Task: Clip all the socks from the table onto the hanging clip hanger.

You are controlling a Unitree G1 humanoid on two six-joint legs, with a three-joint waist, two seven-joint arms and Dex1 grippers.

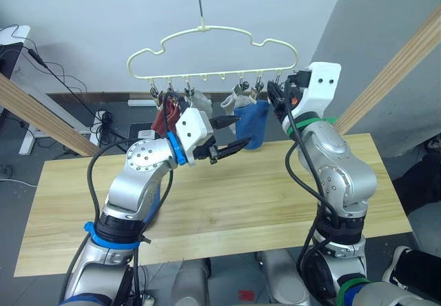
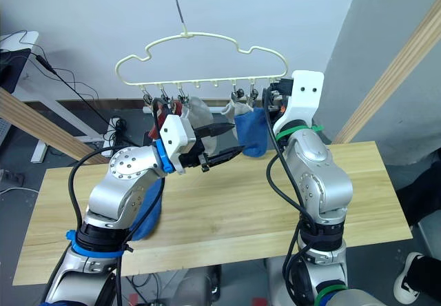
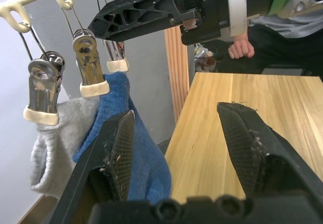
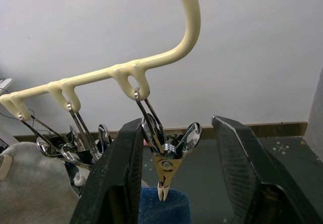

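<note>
Yellow clip hanger (image 1: 207, 47) bar runs left-right; socks (image 1: 252, 123) hang downward.

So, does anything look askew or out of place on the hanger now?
Nothing looks damaged or dropped. The clip hanger hangs about level, with socks clipped on. One end clip is bare, and the open right gripper brackets it without holding a sock.

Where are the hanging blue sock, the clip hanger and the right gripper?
blue sock (image 1: 255, 123): left eye view, middle of its fabric.
clip hanger (image 1: 207, 28): left eye view, top of its pale outline.
right gripper (image 4: 174, 183): right wrist view, midway between its fingertips, at the end clip.
</note>
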